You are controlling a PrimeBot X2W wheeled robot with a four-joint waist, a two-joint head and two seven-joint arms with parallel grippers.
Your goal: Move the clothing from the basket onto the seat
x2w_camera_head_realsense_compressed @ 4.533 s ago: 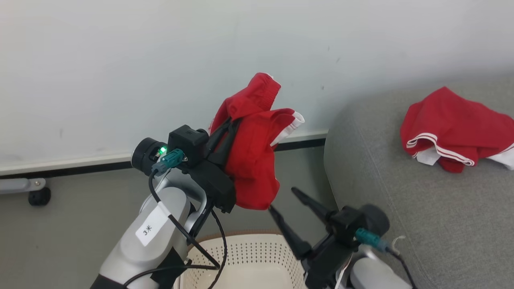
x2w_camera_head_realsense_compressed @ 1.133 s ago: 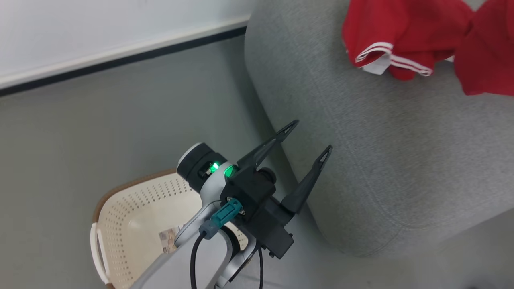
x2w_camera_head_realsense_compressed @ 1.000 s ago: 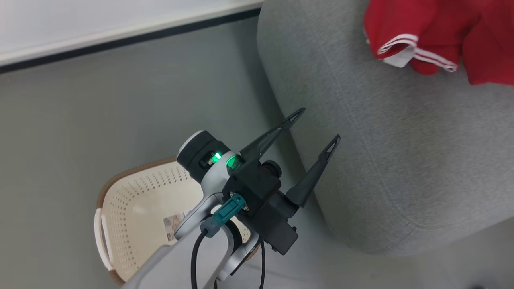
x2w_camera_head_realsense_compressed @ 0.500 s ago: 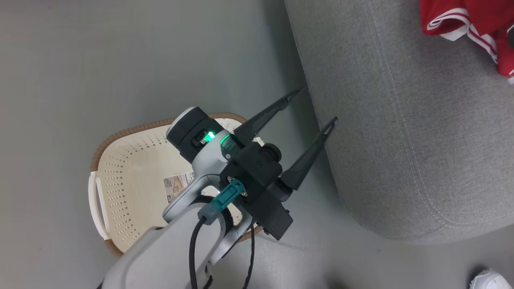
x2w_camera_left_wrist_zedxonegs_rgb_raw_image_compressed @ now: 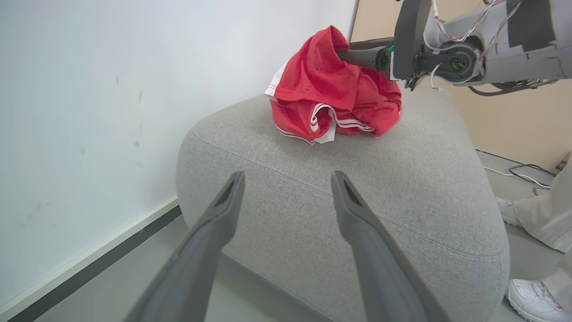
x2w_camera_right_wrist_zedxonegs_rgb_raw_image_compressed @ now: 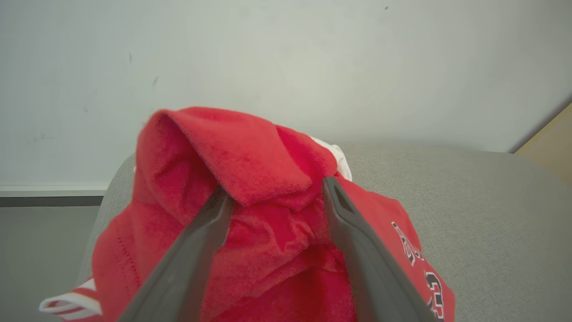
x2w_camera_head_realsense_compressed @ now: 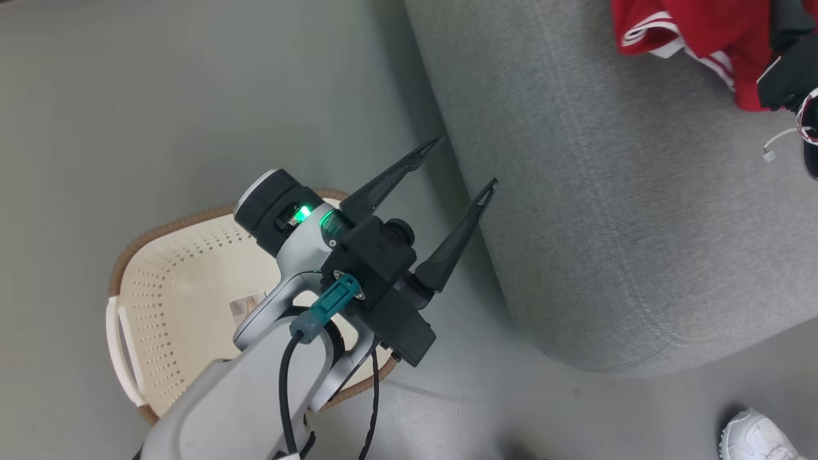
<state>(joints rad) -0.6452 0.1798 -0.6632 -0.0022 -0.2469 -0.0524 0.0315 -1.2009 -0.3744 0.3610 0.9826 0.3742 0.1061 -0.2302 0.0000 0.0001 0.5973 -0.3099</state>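
Right claw [x2w_camera_right_wrist_zedxonegs_rgb_raw_image_compressed: 275,187] spread wide, gripping nothing, clothing [x2w_camera_right_wrist_zedxonegs_rgb_raw_image_compressed: 250,152] draped on seat [x2w_camera_right_wrist_zedxonegs_rgb_raw_image_compressed: 491,201], left claw [x2w_camera_head_realsense_compressed: 464,161] gaping, empty: back right out straight, avoid snagging fabric.

Head overhead, wrists level; shared seat [x2w_camera_head_realsense_compressed: 607,223]

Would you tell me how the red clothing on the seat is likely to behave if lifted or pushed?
The clothing is probably floppy: it lies crumpled in folds on the seat. Pushed, it would likely bunch up on the textured upholstery rather than slide whole. It seems light, since a fold drapes over the open right end effector.
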